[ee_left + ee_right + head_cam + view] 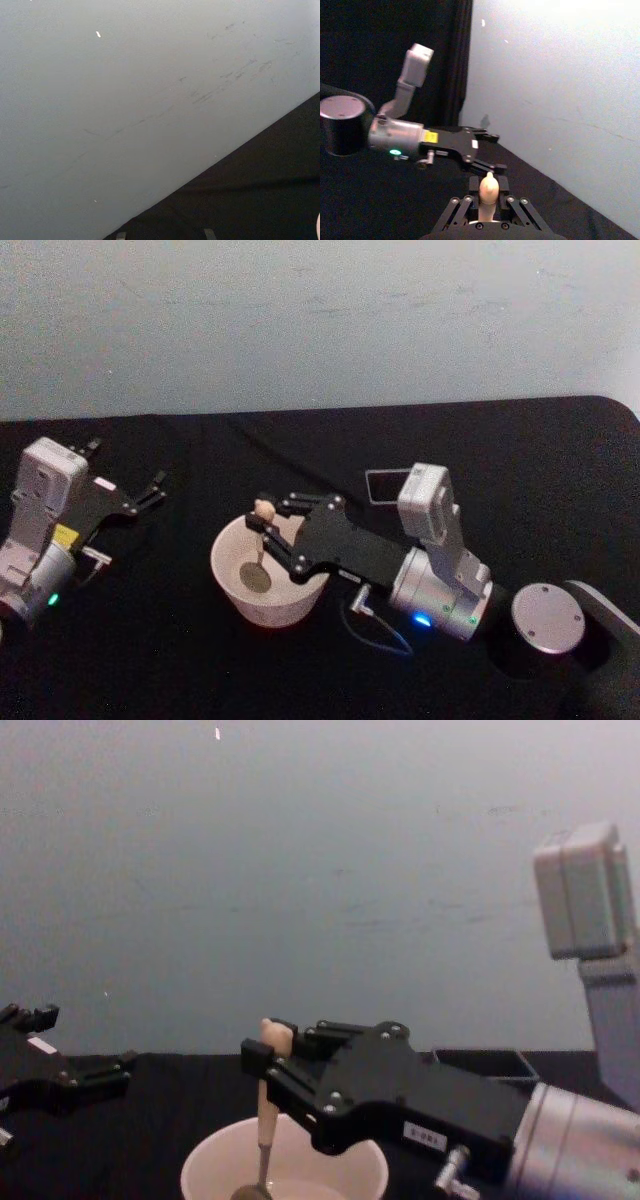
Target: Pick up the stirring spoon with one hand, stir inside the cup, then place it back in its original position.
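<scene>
My right gripper point(265, 518) is shut on the pale beige handle of the stirring spoon point(262, 540), just below its small bear head. The spoon stands nearly upright, with its grey bowl down inside the round cream cup point(270, 610). The chest view shows the spoon point(267, 1110) dipping into the cup point(210, 1170) under the right gripper point(266, 1055). In the right wrist view the spoon's top point(488, 186) sits between the fingers. The dark grey square holder point(385, 485) stands behind the right arm. My left gripper point(125, 466) rests open at the table's left.
A black cloth covers the table point(180, 660) up to a pale wall point(320, 320). The right arm's body point(440, 590) lies across the table right of the cup. The holder's rim point(492, 1063) shows behind the right gripper.
</scene>
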`<state>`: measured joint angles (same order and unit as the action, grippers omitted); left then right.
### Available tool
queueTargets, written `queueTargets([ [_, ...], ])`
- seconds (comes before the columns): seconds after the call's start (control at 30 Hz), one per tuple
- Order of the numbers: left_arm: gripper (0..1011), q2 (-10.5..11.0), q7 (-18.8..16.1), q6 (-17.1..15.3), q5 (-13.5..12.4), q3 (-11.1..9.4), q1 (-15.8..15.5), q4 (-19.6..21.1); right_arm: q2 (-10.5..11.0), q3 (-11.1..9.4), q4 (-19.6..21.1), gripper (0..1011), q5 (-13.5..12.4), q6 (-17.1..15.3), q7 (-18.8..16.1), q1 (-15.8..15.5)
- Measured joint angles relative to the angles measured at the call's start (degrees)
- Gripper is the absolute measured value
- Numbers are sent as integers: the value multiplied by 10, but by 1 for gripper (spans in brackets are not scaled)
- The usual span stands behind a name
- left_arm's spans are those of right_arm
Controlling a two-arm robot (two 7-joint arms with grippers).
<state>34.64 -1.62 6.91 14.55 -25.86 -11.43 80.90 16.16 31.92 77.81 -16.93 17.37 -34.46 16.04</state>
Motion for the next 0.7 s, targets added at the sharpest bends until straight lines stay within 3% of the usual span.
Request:
queueTargets([
  [0.27,1001,0,0,0,0,0,0,0,-20,-10,-38,214,15,1,28,22],
  [0.7,1001,0,0,0,0,0,0,0,-19,-23,-42,214,18,-2,32,21],
])
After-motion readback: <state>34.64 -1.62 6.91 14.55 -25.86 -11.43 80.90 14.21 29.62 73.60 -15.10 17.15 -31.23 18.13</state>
